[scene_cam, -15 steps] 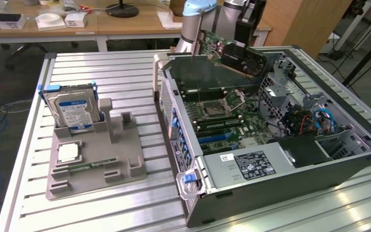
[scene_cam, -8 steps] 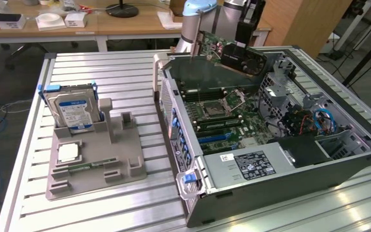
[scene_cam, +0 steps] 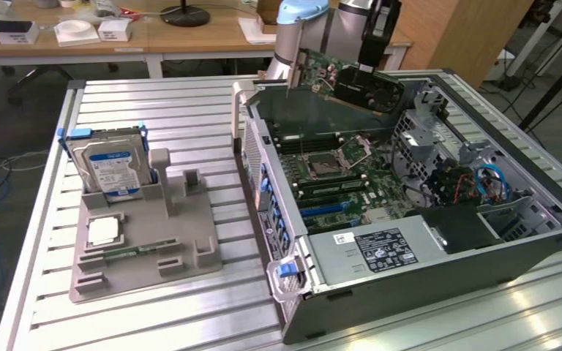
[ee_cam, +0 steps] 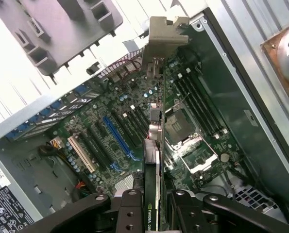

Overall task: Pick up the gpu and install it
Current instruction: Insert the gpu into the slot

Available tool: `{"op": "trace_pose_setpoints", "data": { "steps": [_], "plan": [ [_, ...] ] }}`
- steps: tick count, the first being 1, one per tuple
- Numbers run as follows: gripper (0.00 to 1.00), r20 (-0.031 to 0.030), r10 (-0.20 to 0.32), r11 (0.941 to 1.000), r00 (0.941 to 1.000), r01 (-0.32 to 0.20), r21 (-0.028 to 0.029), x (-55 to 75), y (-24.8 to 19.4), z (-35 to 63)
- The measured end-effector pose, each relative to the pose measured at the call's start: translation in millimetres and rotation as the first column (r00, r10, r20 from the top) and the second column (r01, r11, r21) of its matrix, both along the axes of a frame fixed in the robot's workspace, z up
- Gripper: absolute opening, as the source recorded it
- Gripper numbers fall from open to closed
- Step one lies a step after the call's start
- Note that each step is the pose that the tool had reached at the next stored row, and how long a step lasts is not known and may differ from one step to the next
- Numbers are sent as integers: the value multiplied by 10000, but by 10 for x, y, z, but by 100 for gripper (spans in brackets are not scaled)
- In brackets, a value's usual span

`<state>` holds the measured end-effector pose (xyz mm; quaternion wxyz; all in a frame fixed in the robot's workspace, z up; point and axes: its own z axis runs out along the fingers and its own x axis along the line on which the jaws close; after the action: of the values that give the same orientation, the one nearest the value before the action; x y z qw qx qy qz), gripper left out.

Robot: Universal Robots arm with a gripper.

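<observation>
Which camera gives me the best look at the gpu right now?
The exterior view: the gpu shows its black cooler face and green board, held above the open case. The wrist view sees the gpu edge-on, clamped between the fingers, bracket end toward the case's rear panel.

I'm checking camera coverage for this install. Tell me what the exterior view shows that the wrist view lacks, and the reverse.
Exterior view adds: the blue-labelled hard drive standing in a grey holder, the arm's pale blue joint, and desks behind. Wrist view adds: a copper-coloured block, and the gripper closed on the gpu, seen edge-on. Both share: the gpu held over the open case, and the motherboard with its CPU socket.
</observation>
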<state>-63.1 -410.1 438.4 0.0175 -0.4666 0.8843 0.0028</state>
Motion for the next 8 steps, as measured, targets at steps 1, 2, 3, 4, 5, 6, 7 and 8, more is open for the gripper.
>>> {"op": "trace_pose_setpoints", "data": {
  "steps": [1,2,3,4,5,6,7,8],
  "plan": [
    [26,0,79,10000,10000,-79,1,0,0,-1],
    [26,0,158,9999,9999,-158,0,0,1,-2],
    [26,0,239,9997,9997,-239,1,0,1,-3],
    [26,0,319,9995,9995,-319,1,0,2,-3],
    [26,0,398,9992,9992,-398,0,0,2,-4],
    [26,0,478,9989,9989,-478,0,0,3,-5],
    [26,0,564,9984,9984,-564,0,0,3,-6],
    [26,0,644,9979,9979,-644,0,0,4,-7]
  ]
}}
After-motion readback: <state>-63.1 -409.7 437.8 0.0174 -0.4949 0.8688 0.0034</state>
